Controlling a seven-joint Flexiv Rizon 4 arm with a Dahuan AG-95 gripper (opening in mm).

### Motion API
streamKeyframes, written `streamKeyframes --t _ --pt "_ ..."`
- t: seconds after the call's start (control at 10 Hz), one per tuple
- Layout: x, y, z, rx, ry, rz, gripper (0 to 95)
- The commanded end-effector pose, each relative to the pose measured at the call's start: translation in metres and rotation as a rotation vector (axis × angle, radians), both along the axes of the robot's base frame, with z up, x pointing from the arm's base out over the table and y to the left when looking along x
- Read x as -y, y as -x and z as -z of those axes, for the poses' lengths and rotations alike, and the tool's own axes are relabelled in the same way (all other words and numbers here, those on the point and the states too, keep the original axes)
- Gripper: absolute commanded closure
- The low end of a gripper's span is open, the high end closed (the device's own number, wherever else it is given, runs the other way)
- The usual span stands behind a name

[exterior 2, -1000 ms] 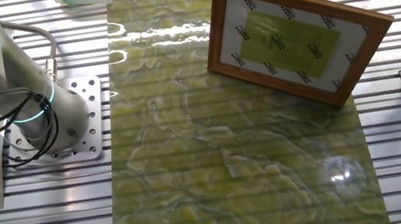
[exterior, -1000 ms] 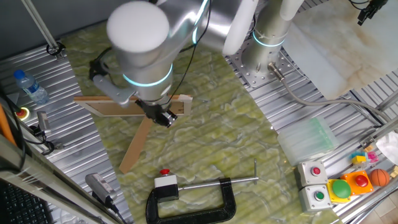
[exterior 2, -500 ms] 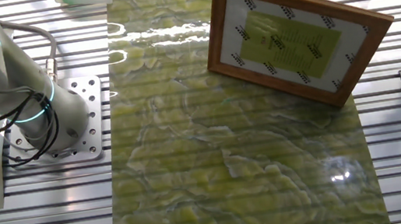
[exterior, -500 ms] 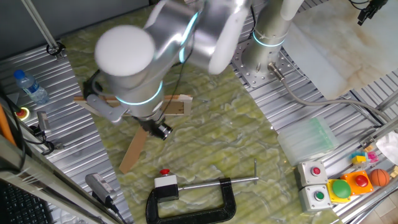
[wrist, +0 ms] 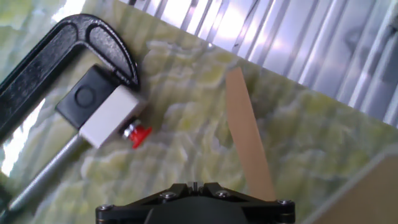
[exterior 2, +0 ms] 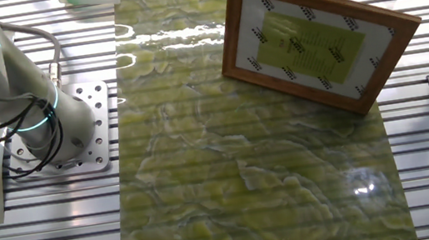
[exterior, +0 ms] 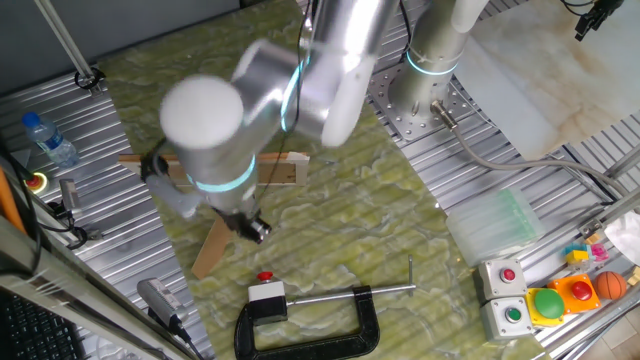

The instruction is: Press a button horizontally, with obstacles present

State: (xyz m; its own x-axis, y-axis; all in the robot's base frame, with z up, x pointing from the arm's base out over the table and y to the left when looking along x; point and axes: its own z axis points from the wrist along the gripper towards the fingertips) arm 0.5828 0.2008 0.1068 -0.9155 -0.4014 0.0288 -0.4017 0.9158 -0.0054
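Observation:
The button (exterior: 265,277) is a tiny red knob on a small white box (exterior: 267,294) with a black base, held in the black C-clamp (exterior: 310,322). In the hand view the button (wrist: 138,132) points sideways from the box (wrist: 111,115), ahead and left of my gripper (wrist: 194,185). The fingertips meet with only a hairline seam and hold nothing. The obstacles are the light-brown board (exterior: 285,168) and the narrow wooden strip (exterior: 213,245); the strip (wrist: 249,134) runs just right of my fingers. My gripper (exterior: 256,229) hangs beside the strip, a short way above the button.
A water bottle (exterior: 48,138) stands at the left. Grey-housed red and green buttons (exterior: 505,293) and a green dome button (exterior: 548,303) sit at the right. The other fixed view shows a wood-framed panel (exterior 2: 317,38) and the arm's base (exterior 2: 56,130).
The arm has swung down and left. My gripper has moved from beside the board to beside the strip, closer to the button and clamp.

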Motion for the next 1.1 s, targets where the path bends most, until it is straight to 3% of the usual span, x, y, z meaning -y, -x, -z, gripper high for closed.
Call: streamKeyframes --t 0.1,0.4,0.5,0.6,0.7,0.9,1.0,1.1 --pt "0.0005 -0.0012 0.0109 0.004 -0.004 -0.002 95.0" --pt "-0.0021 -0.0043 0.0143 -0.005 0.005 0.008 95.0" --pt "-0.0021 -0.0043 0.0143 -0.045 0.048 0.010 95.0" --pt "-0.0021 -0.0043 0.0143 -0.074 0.107 -0.059 95.0" --pt "-0.0021 -0.0043 0.0143 -0.073 0.087 -0.071 95.0" --pt "-0.0021 -0.0043 0.0143 -0.074 0.082 -0.105 95.0" --pt "-0.0021 -0.0043 0.0143 -0.068 0.064 -0.106 95.0" --pt "0.0040 0.0032 0.0203 -0.058 0.026 -0.094 95.0"
